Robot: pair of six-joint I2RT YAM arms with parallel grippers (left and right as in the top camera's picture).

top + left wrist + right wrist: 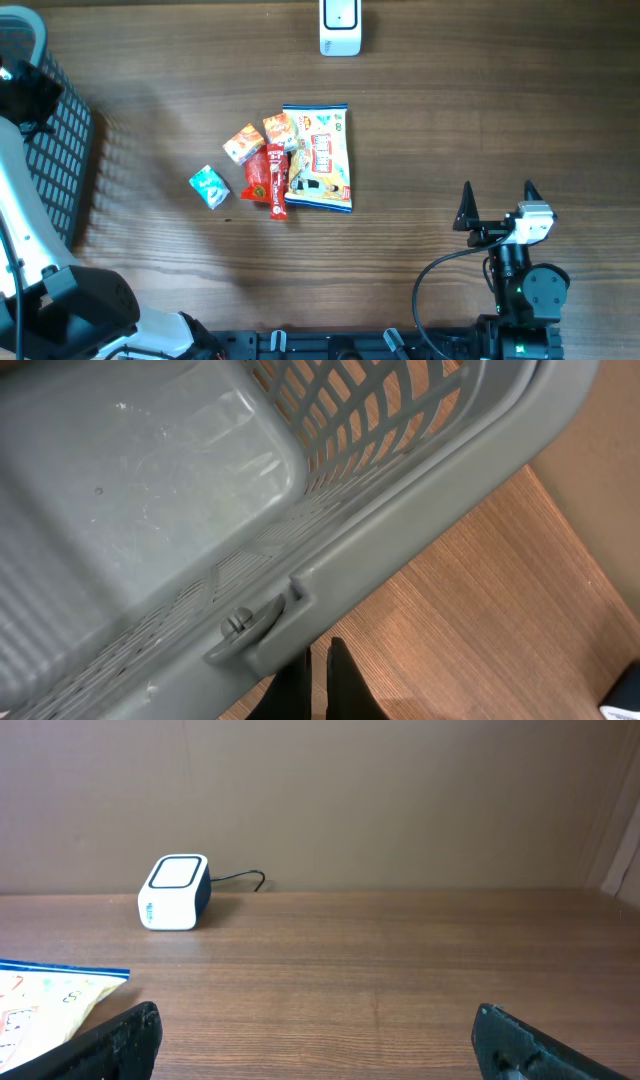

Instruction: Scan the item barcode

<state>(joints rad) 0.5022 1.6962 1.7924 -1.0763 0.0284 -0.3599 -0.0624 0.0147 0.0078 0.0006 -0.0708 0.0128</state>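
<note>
Top-down overhead and low right wrist share scanner (340, 28).

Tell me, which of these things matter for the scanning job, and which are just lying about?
For the job: white scanner; snack bag, red packet, orange box, second orange box, teal box; any might be scanned.
Likely needed too: grey basket. Lying about: nothing seen.

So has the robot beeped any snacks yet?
Nothing looks done: the snacks lie piled mid-table, away from the scanner. In hand: nothing; the right hand is open and empty, the left hand shut by the basket rim. Left: pick one, show its barcode.
</note>
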